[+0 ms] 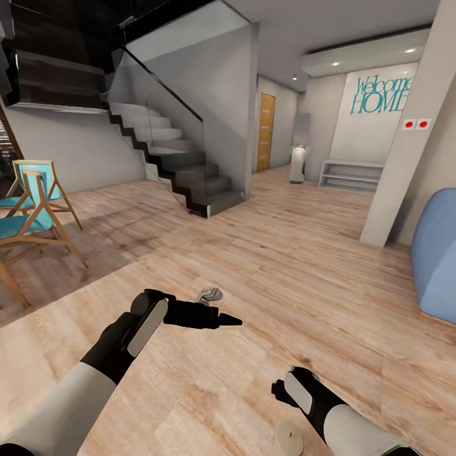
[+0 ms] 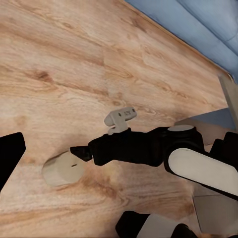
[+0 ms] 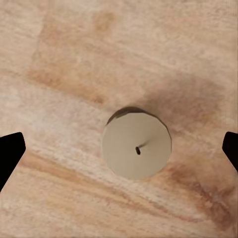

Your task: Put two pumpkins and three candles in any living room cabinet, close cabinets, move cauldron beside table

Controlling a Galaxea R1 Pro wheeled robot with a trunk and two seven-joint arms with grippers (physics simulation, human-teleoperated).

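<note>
We see one candle standing upright on the wooden floor, a stubby tan cylinder with a short dark wick at the centre of its top. In the head view the same candle sits at the bottom edge, just beside the right forearm. Our right gripper hangs directly above the candle with its fingers spread wide, one dark tip on either side of the candle and well clear of it, holding nothing. The left wrist view catches the candle from the side, with the right arm reaching in just beside it. Our left gripper is held out over the floor beyond the candle, dark fingers pointing toward the blue sofa; we cannot tell how far apart they stand. Farther from the candle stand a staircase and wooden chairs with teal seats.
</note>
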